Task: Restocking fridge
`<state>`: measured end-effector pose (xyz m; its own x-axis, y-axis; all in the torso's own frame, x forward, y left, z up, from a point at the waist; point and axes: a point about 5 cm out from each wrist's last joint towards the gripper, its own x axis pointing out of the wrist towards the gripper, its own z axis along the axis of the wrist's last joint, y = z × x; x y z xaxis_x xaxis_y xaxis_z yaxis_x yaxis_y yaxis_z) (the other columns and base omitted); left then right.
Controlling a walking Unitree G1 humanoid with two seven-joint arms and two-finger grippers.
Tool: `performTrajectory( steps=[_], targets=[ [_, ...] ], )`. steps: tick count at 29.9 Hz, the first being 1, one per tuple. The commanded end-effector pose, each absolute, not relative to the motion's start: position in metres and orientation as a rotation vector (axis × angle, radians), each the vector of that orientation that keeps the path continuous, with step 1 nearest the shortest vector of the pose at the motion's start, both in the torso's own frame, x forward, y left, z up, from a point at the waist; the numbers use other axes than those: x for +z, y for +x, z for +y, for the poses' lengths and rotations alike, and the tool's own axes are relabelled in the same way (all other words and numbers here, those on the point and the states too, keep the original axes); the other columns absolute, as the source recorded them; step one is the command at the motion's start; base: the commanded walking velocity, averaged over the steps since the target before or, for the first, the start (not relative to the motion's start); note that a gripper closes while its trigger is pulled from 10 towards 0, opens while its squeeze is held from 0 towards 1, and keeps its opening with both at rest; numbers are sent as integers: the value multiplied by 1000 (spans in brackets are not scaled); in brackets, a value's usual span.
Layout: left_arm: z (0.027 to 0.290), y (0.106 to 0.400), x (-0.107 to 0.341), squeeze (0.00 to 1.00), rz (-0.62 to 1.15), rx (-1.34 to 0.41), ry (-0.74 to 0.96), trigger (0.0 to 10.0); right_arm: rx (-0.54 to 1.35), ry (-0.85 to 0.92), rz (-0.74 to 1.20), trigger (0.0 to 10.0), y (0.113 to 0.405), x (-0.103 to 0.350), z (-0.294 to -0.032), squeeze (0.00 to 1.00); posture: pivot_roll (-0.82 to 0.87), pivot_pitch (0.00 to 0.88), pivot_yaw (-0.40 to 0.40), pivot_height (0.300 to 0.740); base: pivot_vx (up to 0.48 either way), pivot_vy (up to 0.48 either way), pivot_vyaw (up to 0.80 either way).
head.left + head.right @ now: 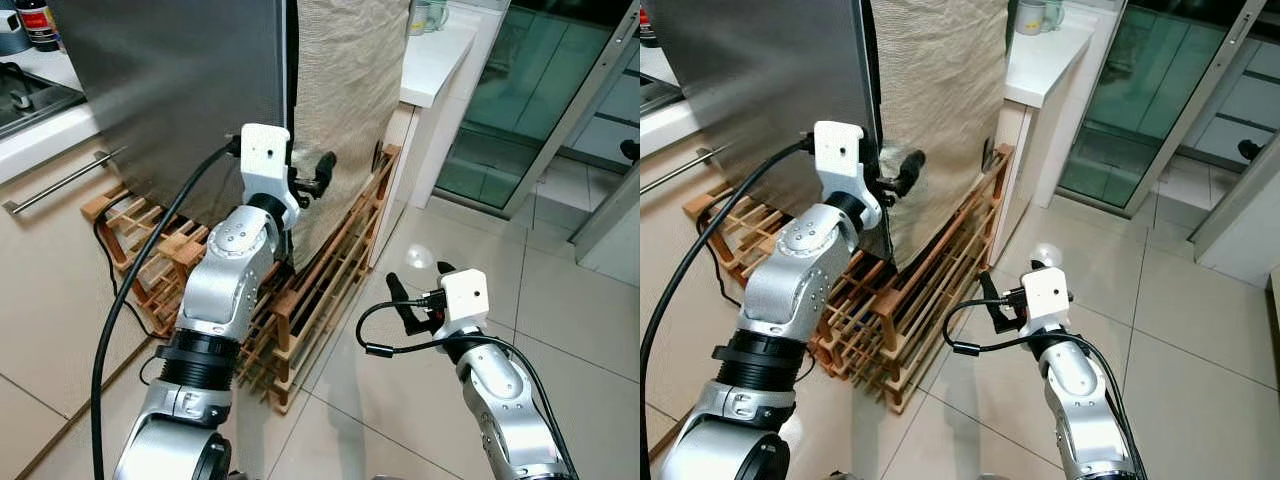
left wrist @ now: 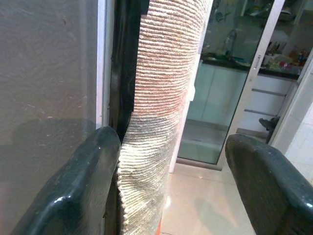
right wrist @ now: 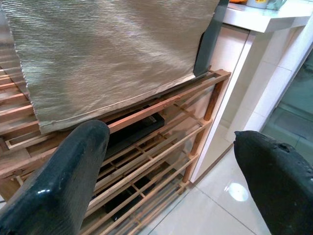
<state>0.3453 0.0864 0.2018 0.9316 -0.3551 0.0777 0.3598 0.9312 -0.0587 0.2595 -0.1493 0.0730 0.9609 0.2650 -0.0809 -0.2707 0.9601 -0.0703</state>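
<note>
— Two grippers up, both spread, nothing held. My left gripper [image 1: 312, 183] sits at the fridge door [image 1: 180, 90] edge, which runs vertical just ahead.
— Right one?
— Right gripper [image 1: 415, 300] hangs lower, over floor tiles, farther off.
— Obstacles?
— Woven cloth [image 1: 345, 110] drapes beside that edge; wooden rack [image 1: 300, 310] crowds below.

Floor: large pale glossy tiles [image 1: 470, 400] with thin grout lines; a bright light reflection lies on 1 tile. A white countertop [image 1: 435, 60] on pale cabinets stands at the rear, carrying a mug [image 1: 418, 15]. Beyond it, a glass sliding door [image 1: 520, 110] in a metal frame shows a second room. On the robot's left, a pale cabinet front carries 1 horizontal metal bar handle [image 1: 62, 180] below a counter edge.
</note>
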Motion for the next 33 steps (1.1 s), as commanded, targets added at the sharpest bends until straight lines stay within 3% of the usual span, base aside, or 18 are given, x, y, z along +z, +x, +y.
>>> performTrajectory(
  steps=[1, 8, 19, 21, 22, 23, 24, 26, 33],
  targets=[
    [85, 345, 205, 0, -73, -380, -68, 10000, 263, -88, 75, 10000, 260, 72, -152, 0, -146, 0, -23, 740, 0, 0, 0],
    [92, 358, 198, 0, -61, -292, -39, 10000, 273, -86, 71, 10000, 259, 74, -150, 0, -149, 0, -26, 740, 0, 0, 0],
    [106, 370, 195, 0, -31, -159, -149, 10000, 291, -82, 64, 10000, 256, 76, -150, 0, -161, 0, -23, 740, 0, 0, 0],
    [95, 370, 199, 0, -58, -246, -155, 10000, 297, -83, 64, 10000, 256, 76, -149, 0, -161, 0, -26, 740, 0, 0, 0],
    [74, 366, 201, 0, -80, -412, -156, 10000, 306, -84, 64, 10000, 257, 77, -149, 0, -157, 0, -30, 740, 0, 0, 0],
    [74, 366, 201, 0, -80, -412, -156, 10000, 306, -84, 64, 10000, 257, 77, -149, 0, -157, 0, -30, 740, 0, 0, 0],
    [50, 359, 199, 0, -70, -612, -150, 10000, 326, -82, 66, 10000, 258, 77, -147, 0, -150, 0, -32, 740, 0, 0, 0],
    [18, 352, 195, 0, -79, -800, -121, 10000, 366, -70, 74, 10000, 258, 77, -145, 0, -145, 0, -36, 740, 0, 0, 0],
    [-24, 346, 193, 0, -63, -924, -170, 10000, 377, -73, 75, 10000, 260, 77, -145, 0, -167, 0, -24, 740, 0, 0, 0]
  ],
)
